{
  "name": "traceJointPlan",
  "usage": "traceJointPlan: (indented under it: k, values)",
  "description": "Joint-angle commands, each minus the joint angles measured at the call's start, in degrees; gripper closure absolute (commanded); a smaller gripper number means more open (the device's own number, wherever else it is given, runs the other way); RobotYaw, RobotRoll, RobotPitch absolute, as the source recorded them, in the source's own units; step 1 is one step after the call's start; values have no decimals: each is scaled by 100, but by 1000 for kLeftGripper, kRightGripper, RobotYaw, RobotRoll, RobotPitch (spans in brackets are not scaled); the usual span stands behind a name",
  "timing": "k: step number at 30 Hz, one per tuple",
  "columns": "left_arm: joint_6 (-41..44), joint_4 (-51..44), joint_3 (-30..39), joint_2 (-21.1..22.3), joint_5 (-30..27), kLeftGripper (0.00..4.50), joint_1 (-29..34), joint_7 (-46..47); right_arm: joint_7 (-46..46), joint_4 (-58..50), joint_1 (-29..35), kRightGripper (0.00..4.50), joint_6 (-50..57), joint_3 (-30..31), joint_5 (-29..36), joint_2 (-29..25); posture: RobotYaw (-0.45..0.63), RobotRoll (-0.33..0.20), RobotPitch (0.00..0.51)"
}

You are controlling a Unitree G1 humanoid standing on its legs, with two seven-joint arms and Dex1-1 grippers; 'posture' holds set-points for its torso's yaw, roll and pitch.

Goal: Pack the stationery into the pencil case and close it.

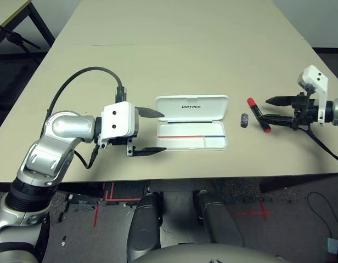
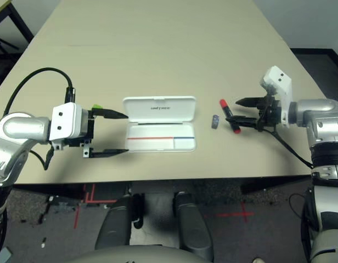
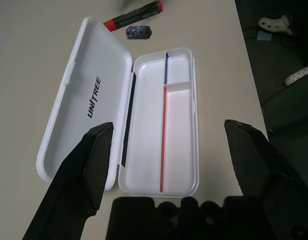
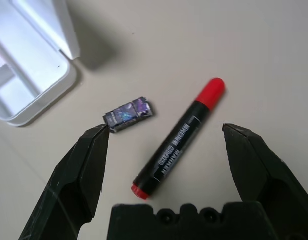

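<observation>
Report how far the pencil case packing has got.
Done: the pencil case lies open, its tray bare. In hand: nothing is gripped. The open right gripper hangs over the red marker and the small purplish block, both on the table beside the case. The open left gripper sits at the case's other end, a green item behind it. Left: pack all three, then shut the lid.

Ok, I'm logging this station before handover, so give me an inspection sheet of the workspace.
Surface: beige table, bare.
Job's things: pencil case open, tray empty; red marker and small purplish block lie to its right; green item at left tool.
Clutter: nothing seen.
Grippers: left tool open beside case; right tool open at marker.
Cables: black cable on left arm.
Surroundings: dark floor with red tape marks.
</observation>
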Motion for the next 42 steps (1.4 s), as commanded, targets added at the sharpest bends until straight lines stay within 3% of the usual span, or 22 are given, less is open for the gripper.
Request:
traceJointPlan:
  k: [1, 7, 11, 26, 39, 42]
  values:
    - [-81, 14, -145, -37, 16, 42, 88, 29, -502, -600, -128, 0, 1372, 160, -100, -162, -7, 0, 147]
    - [-219, 109, -357, -161, 158, 42, 79, 115, -1289, -927, -789, 0, 3006, 689, -325, 135, 1, 0, 145]
    - [-246, 64, -412, -215, 198, 42, 143, 223, -1442, -675, -1178, 0, 3351, 861, -343, 218, 13, 0, 143]
    - [-51, -373, -368, -172, 177, 42, 426, 623, -1092, 561, -1410, 0, 2846, 1909, -700, 346, 77, 0, 142]
    - [200, -819, -239, -12, 67, 42, 666, 758, -1263, 1722, -1630, 0, 2172, 1820, -1053, 928, 77, 0, 142]
    - [267, -884, -252, -11, 61, 0, 660, 770, -1318, 1802, -1623, 652, 2089, 1753, -1090, 931, 89, 0, 140]
